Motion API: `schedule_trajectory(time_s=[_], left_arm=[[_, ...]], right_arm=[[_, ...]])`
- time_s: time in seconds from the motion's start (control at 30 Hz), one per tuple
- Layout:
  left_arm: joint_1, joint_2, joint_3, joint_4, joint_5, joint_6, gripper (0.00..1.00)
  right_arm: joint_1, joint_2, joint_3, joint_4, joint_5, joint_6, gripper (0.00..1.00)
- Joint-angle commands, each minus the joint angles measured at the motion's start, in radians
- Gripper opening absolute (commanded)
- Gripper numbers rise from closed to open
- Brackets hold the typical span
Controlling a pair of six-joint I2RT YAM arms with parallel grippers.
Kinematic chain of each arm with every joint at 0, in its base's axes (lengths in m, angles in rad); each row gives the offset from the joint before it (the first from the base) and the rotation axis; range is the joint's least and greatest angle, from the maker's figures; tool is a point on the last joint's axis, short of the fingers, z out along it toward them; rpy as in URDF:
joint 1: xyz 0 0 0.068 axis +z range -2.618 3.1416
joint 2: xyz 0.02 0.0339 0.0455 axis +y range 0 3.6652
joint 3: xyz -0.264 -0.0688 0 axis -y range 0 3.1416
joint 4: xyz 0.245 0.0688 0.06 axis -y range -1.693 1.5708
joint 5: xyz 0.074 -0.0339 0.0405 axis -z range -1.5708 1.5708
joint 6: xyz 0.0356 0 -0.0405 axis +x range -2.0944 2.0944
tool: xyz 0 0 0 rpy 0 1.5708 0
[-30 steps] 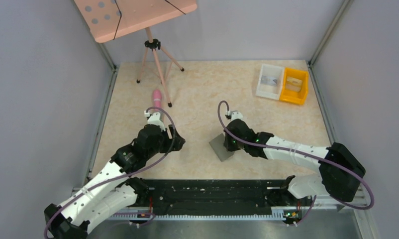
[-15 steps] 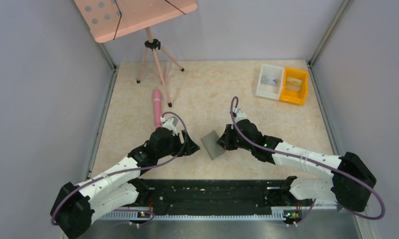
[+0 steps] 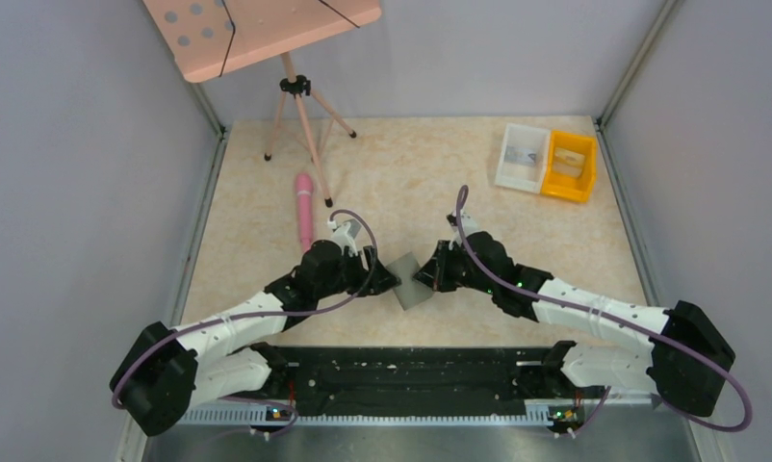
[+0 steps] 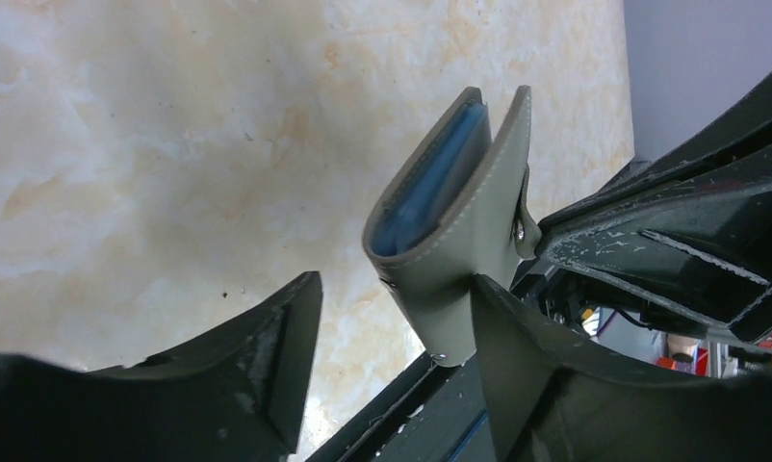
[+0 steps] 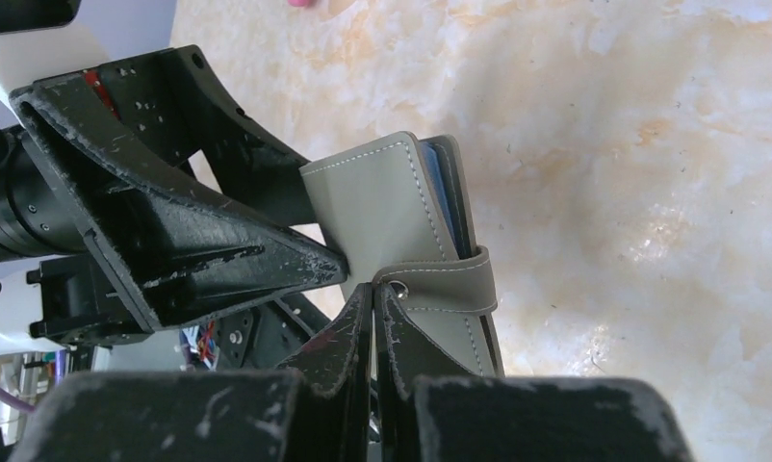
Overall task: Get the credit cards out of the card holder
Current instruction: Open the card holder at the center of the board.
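The card holder point(image 3: 411, 281) is a closed grey wallet with a snap strap, held tilted off the table between the two grippers. Blue cards point(image 4: 430, 183) show edge-on inside it. My right gripper point(image 3: 426, 274) is shut on the holder's cover beside the strap point(image 5: 373, 289). My left gripper point(image 3: 387, 281) is open, its jaws either side of the holder's lower corner point(image 4: 394, 284); the right-hand finger point(image 4: 517, 346) touches the cover. The holder also shows in the right wrist view point(image 5: 382, 212), with one of the left gripper's fingers point(image 5: 170, 241) in front of it.
A pink cylinder point(image 3: 306, 204) lies behind the left arm, next to a tripod point(image 3: 300, 115) carrying a pink board. A white bin point(image 3: 522, 156) and a yellow bin point(image 3: 570, 166) stand at the back right. A black rail point(image 3: 411, 371) runs along the near edge.
My right gripper has carried the card holder leftward toward the centre. My left arm has swung right and down, and its open jaws now straddle the holder.
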Motion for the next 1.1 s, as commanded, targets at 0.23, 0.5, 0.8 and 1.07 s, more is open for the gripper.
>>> schedule_trajectory(time_s=[0.23,0.5,0.8,1.07], left_arm=[[-0.004,-0.017,0.036,0.085,0.026,-0.049,0.20],[-0.005,-0.054,0.040,0.038,0.012,-0.038,0.00],[-0.004,-0.072,0.033,-0.060,-0.075,-0.041,0.00],[-0.005,-0.030,0.063,-0.134,-0.088,-0.041,0.00]], right_arm=[[0.015,-0.033,-0.029,0.086,-0.022,0.014,0.00],[0.015,-0.045,-0.040,0.050,0.028,-0.005,0.00],[-0.023,-0.043,-0.084,-0.001,0.106,-0.104,0.00],[-0.037,-0.015,-0.069,0.016,0.024,-0.113,0.09]])
